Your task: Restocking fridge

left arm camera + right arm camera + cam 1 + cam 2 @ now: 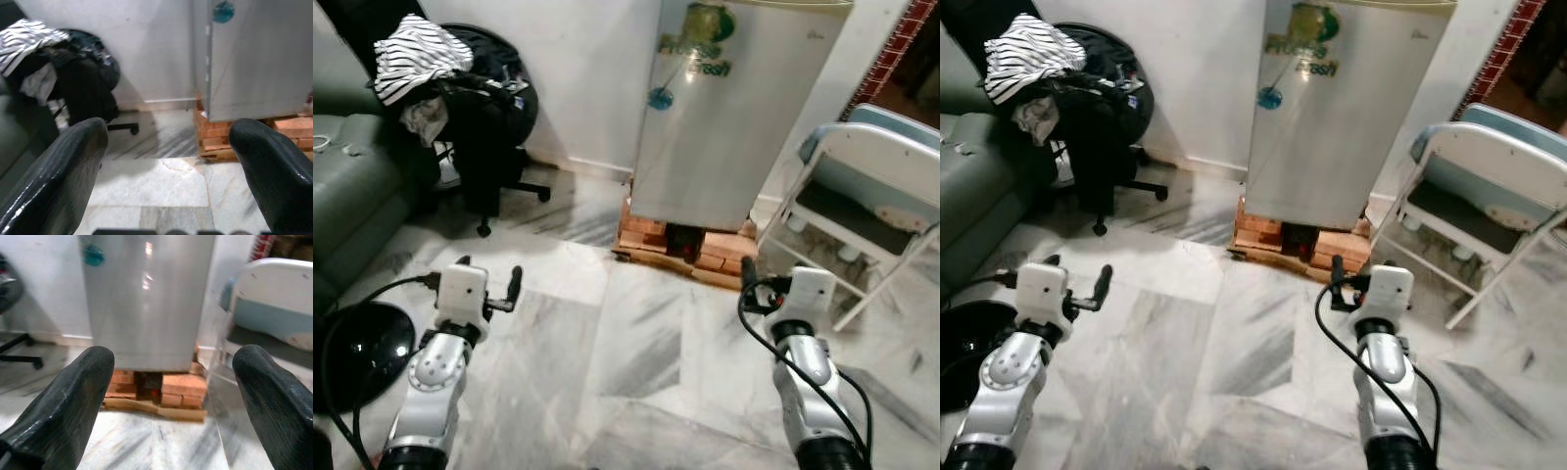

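**Operator:** Where's the fridge from your grippers?

**Spotter:** Your fridge (729, 108) stands straight ahead against the white wall (578, 69), well apart from both grippers. Your left gripper (489, 279) is raised over the marble floor (607, 362), off to the fridge's left. Your right gripper (766, 284) is nearer, just short of the fridge's front right corner. From the right wrist, the door sits squarely between your two fingers (73, 396).

**Operator:** Are they holding anything?

**Spotter:** No. Both sets of fingers are spread wide with nothing between them; your left wrist view shows bare floor and the fridge's lower left edge through the gap.

**Operator:** How does the fridge look?

**Spotter:** It's a small silver one with the door closed. You'll see a green logo sticker (700, 39) near the top and a round blue sticker (660, 98) lower on the left. It rests on stacked bricks (651, 235) over a flat board.

**Operator:** What's around it?

**Spotter:** To your right, a white folding chair (862, 206) stands beside the fridge. To your left, a black office chair (484, 127) carries a striped cloth (416, 54), next to a green sofa (352, 186).
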Motion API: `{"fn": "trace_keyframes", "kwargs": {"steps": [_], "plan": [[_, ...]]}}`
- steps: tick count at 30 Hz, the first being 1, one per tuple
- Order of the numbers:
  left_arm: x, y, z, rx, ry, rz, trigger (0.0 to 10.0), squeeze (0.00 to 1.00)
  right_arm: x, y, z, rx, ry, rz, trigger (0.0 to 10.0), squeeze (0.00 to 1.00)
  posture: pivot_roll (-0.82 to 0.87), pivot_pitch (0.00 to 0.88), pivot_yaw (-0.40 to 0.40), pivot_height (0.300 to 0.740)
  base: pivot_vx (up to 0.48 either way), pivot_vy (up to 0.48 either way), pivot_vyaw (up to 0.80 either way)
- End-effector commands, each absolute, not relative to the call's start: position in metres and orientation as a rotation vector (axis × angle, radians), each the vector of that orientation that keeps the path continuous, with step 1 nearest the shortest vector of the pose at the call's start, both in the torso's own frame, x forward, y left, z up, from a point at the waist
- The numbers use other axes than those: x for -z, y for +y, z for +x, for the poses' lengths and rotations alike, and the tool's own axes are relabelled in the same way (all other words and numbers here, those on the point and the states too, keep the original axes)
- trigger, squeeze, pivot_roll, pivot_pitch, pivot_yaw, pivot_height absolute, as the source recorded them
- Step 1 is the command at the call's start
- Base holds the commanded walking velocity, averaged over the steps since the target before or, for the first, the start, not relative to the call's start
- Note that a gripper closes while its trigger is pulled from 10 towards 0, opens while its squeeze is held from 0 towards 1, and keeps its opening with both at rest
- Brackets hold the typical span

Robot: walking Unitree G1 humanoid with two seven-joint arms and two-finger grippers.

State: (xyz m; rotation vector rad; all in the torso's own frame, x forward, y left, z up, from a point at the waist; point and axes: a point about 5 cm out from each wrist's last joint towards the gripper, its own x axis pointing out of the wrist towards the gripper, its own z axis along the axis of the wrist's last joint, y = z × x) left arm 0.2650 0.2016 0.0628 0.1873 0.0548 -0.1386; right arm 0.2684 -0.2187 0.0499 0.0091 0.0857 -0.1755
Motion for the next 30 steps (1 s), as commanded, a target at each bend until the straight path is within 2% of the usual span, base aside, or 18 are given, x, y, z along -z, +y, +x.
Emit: {"fn": "trace_keyframes", "kwargs": {"steps": [1, 17, 27, 30], "plan": [[-0.0661, 0.2090, 0.2655, 0.123, 0.046, 0.195, 10.0, 0.00, -0.0549, -0.2129, 0.2744, 0.165, 0.064, 0.018, 10.0, 0.00, 0.04, 0.000, -0.024, 0.740, 0.409, 0.251, 0.00], [-0.0645, 0.2085, 0.2622, 0.170, 0.048, 0.195, 10.0, 0.00, -0.0561, -0.2130, 0.2793, 0.167, 0.059, 0.006, 10.0, 0.00, 0.04, 0.000, -0.022, 0.740, 0.462, 0.000, 0.00], [-0.0603, 0.2104, 0.2612, 0.152, 0.083, 0.171, 10.0, 0.00, -0.0536, -0.2119, 0.2794, 0.155, 0.070, 0.002, 10.0, 0.00, 0.05, 0.000, -0.029, 0.740, 0.454, 0.000, -0.78], [-0.0595, 0.2122, 0.2613, 0.142, 0.090, 0.164, 10.0, 0.00, -0.0544, -0.2110, 0.2808, 0.148, 0.069, -0.001, 10.0, 0.00, 0.05, 0.000, -0.033, 0.740, 0.408, 0.253, -0.80]]}}
